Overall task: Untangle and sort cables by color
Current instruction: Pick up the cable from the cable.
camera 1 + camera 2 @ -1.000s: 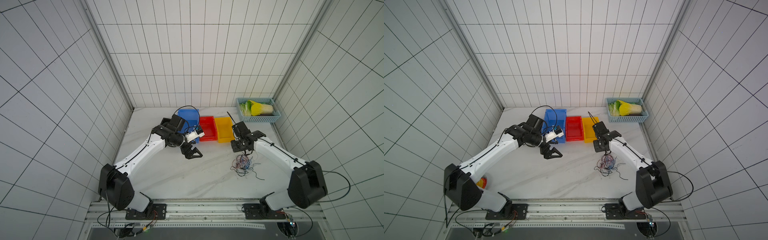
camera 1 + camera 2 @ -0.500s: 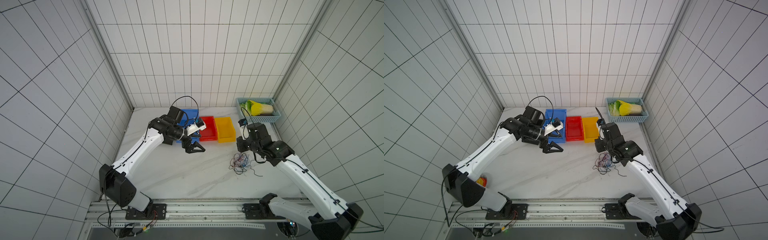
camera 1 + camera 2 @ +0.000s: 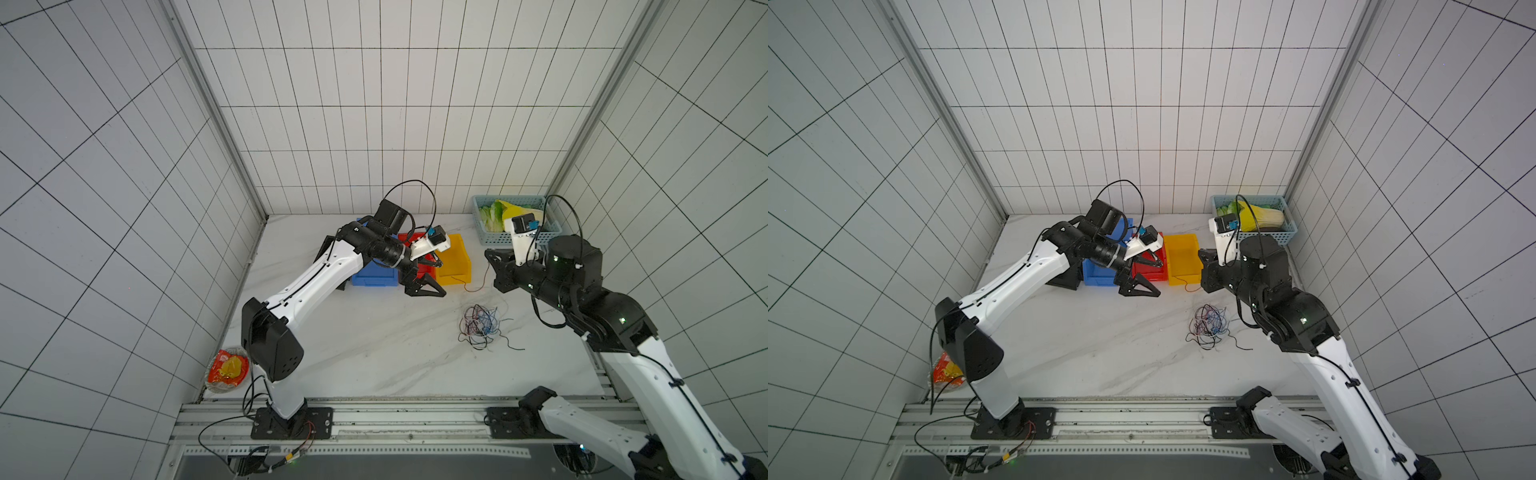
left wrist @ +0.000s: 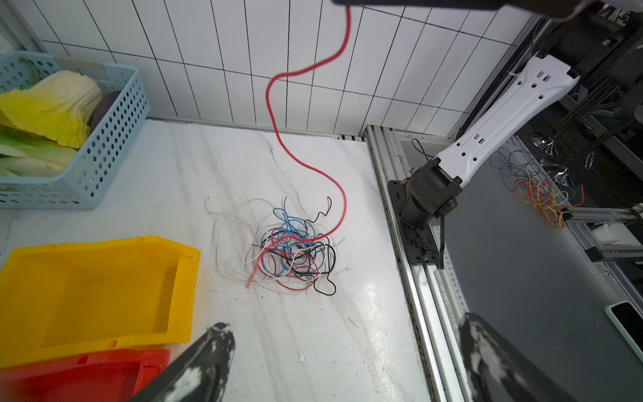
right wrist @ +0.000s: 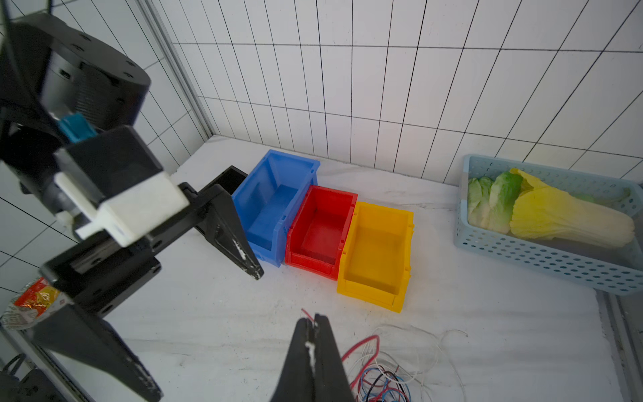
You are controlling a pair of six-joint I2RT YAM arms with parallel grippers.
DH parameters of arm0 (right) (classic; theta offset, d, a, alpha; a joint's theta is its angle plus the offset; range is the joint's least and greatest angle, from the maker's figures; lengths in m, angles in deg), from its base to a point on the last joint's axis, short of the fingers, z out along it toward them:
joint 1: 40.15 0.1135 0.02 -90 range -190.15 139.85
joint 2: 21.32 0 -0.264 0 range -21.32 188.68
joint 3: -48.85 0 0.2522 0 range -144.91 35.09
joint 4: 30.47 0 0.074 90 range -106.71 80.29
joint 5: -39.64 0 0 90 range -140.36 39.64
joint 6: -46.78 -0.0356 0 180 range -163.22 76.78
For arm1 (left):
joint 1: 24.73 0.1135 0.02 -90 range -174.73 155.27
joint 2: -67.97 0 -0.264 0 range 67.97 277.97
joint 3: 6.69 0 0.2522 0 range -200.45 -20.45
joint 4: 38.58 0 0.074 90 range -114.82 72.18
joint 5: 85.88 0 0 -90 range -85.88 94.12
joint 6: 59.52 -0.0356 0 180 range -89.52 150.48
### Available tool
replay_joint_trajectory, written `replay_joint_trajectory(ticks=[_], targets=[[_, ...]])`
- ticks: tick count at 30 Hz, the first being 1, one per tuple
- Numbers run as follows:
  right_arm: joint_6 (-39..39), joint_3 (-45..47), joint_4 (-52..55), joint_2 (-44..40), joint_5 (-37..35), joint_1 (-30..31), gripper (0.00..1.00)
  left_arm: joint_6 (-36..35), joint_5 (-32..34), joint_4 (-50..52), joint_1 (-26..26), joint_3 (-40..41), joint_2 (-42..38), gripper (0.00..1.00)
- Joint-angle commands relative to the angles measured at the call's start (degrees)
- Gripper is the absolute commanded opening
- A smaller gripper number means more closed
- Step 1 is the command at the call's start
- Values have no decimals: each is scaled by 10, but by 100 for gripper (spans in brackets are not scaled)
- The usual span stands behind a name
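Observation:
The cables lie as a tangle [image 3: 480,326] [image 3: 1208,326] of blue, red, black and white wires on the marble table, right of centre. My right gripper [image 5: 313,320] is shut on one end of a red cable [image 4: 275,115], which hangs in a long wavy line clear of the tangle [image 4: 288,243]. In both top views the right gripper [image 3: 490,257] hovers above the table beside the yellow bin. My left gripper [image 3: 440,278] [image 4: 344,323] is open and empty, above the front of the red bin.
Blue [image 5: 275,205], red [image 5: 320,226] and yellow [image 5: 375,250] bins stand in a row at the back, with a black bin [image 5: 229,177] behind the left arm. A pale blue basket [image 5: 542,250] of cabbage sits back right. A snack packet [image 3: 226,368] lies front left.
The right arm has risen and drawn back to the right, pulling the red cable up out of the tangle. The left gripper has shifted right along the bins, still open.

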Motion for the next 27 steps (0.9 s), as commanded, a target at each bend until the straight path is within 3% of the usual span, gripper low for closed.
replay_joint_trajectory(ticks=[1,7,12,16,21,27], targets=[[-21,-26,-10,-3,45,7,0,49,-17,-53,0,-27,19,98],[-36,-11,-39,0,51,6,0,55,-28,-49,6,-24,17,98],[-53,5,-76,27,39,7,0,63,-28,-45,47,23,-19,98],[-64,9,-130,79,45,7,0,82,-12,-49,108,68,-60,98],[-92,-11,-180,169,-18,3,0,110,64,-55,194,126,-105,99],[-119,-60,-220,296,-26,-24,0,210,126,-132,322,231,-143,98]])
